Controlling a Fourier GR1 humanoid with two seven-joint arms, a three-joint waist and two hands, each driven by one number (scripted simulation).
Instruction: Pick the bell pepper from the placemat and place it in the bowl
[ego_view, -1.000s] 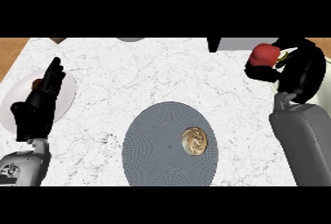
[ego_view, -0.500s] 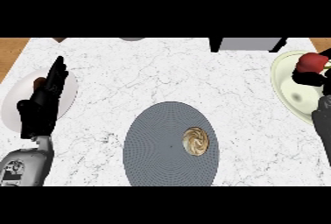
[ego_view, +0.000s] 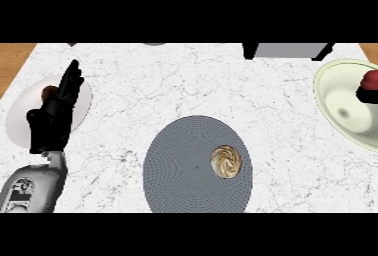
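The red bell pepper (ego_view: 371, 78) shows at the view's right edge, over the cream bowl (ego_view: 336, 107). Only a black sliver of my right hand (ego_view: 367, 95) is in view; it lies against the pepper's underside and still seems curled on it. The rest of that hand and its arm are cut off by the edge. The round grey placemat (ego_view: 188, 170) lies at the centre front with a swirled brown pastry (ego_view: 226, 161) on it. My left hand (ego_view: 52, 117) rests open at the left, fingers up.
Under my left hand lies a white plate (ego_view: 22, 112) with a small brown item (ego_view: 49, 92) on it. A grey box (ego_view: 288, 50) stands at the back right. The counter's wooden edges show at both back corners.
My right hand has carried the bell pepper further right, over the bowl and mostly out of view. The left hand has not moved.
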